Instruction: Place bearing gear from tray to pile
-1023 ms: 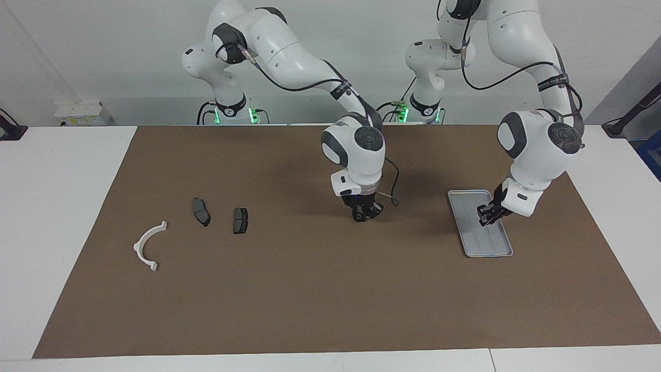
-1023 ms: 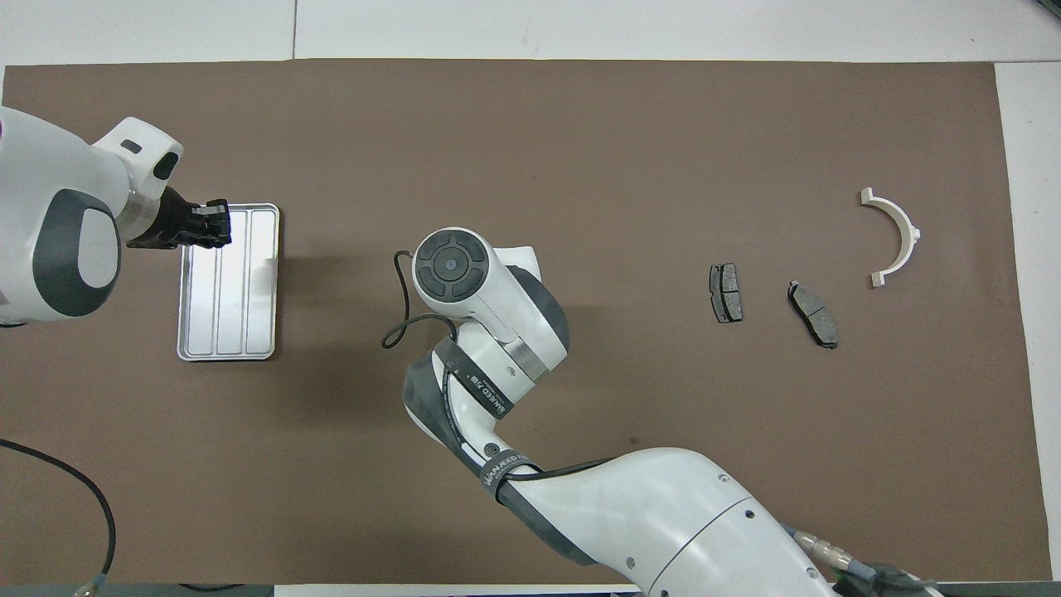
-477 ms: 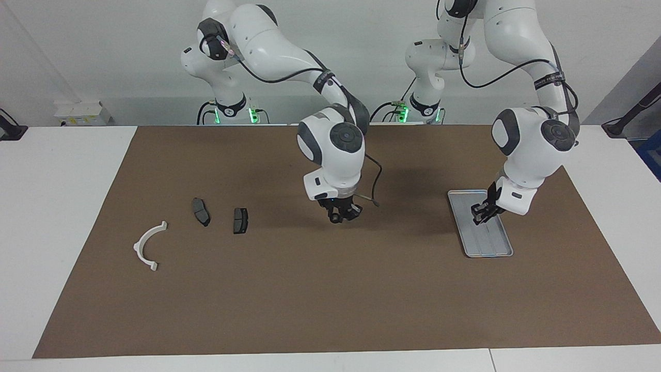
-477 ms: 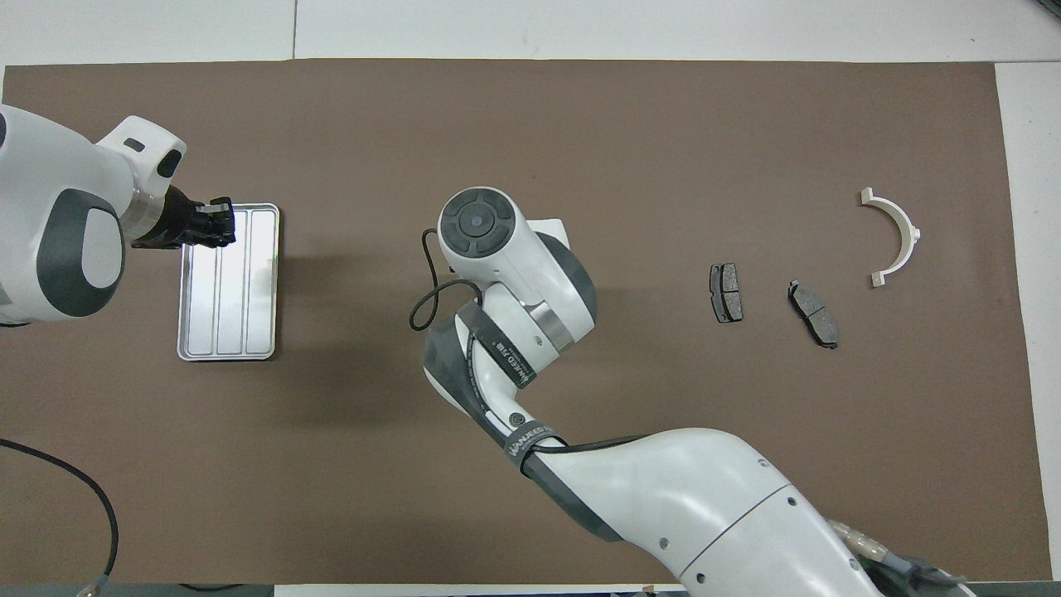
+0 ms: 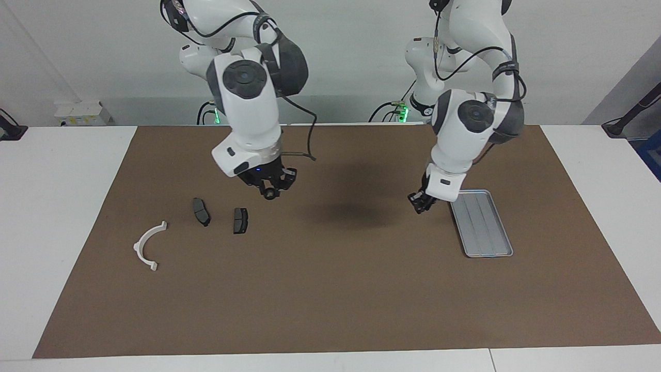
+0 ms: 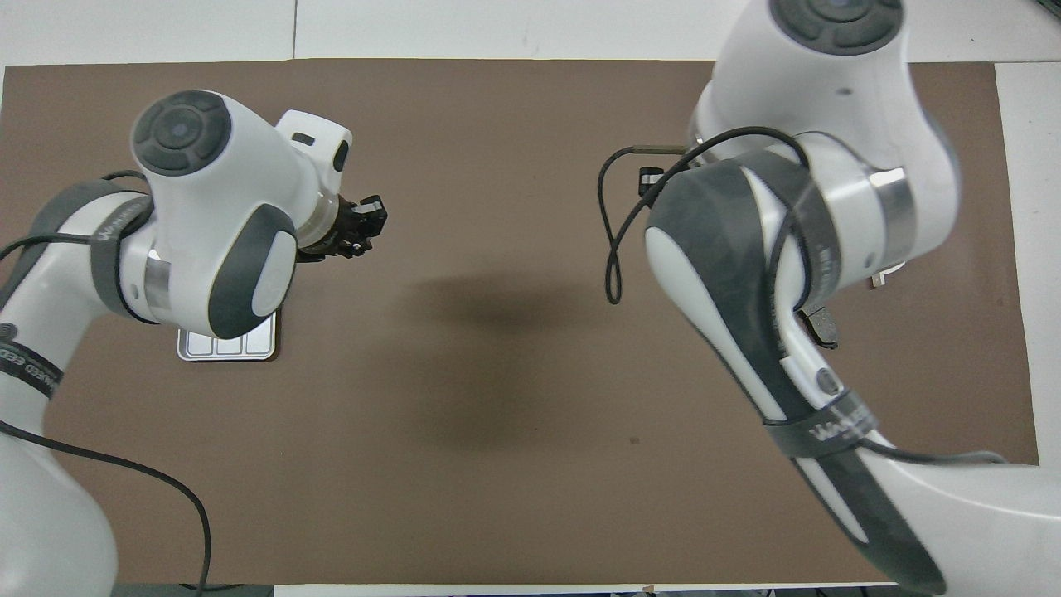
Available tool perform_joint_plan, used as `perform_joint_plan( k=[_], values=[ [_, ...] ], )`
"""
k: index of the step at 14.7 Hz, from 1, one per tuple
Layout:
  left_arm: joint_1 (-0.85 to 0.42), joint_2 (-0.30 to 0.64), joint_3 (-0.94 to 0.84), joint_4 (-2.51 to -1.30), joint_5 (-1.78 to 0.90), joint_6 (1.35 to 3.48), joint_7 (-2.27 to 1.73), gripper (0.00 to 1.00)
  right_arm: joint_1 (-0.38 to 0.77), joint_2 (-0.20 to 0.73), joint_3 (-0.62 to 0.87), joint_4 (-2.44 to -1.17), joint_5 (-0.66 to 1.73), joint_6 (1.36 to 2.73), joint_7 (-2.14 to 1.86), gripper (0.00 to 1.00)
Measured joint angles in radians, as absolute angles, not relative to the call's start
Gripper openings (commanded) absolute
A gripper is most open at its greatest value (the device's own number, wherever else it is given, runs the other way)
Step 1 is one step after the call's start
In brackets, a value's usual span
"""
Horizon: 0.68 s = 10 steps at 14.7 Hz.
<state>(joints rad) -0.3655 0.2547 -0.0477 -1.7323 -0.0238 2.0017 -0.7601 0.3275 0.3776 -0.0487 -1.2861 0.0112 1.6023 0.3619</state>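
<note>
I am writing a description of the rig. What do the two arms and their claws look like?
Both arms have glossy white rounded shells with dark grey joint caps and bands. Black cables loop along them, and green lights glow at the bases. The left claw and right claw are small, black and two-fingered.

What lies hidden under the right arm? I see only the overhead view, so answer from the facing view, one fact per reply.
Observer: Two brake pads and a white half-ring bracket lie apart on the mat.
Operator: Where is the right hand?
Observer: The right hand hangs in the air high above the mat and appears to grip a small dark round part.
Operator: Is anything in the tray?
Observer: The tray, beside the shut left hand, looks empty.
</note>
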Motion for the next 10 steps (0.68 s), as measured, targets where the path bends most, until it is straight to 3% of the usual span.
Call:
perform_joint_plan(
  k=[3, 5, 7, 10],
  values=[
    [-0.477, 0.281, -0.047, -1.732, -0.018, 2.029, -0.899, 0.13, 0.216, 0.379, -0.050, -1.311, 0.009, 1.620, 0.147, 0.00],
    [-0.539, 0.346, -0.045, -1.725, 0.025, 2.092, -0.995, 0.13, 0.164, 0.382, -0.050, -1.352, 0.004, 1.670, 0.064, 0.00],
    [-0.588, 0.428, -0.044, -1.719, 0.068, 2.176, -1.080, 0.13, 0.132, 0.388, -0.050, -1.421, -0.004, 1.765, 0.022, 0.00],
    [-0.596, 0.473, -0.038, -1.728, 0.073, 2.222, -1.091, 0.13, 0.109, 0.405, -0.050, -1.547, -0.026, 1.958, 0.005, 0.00]
  ],
)
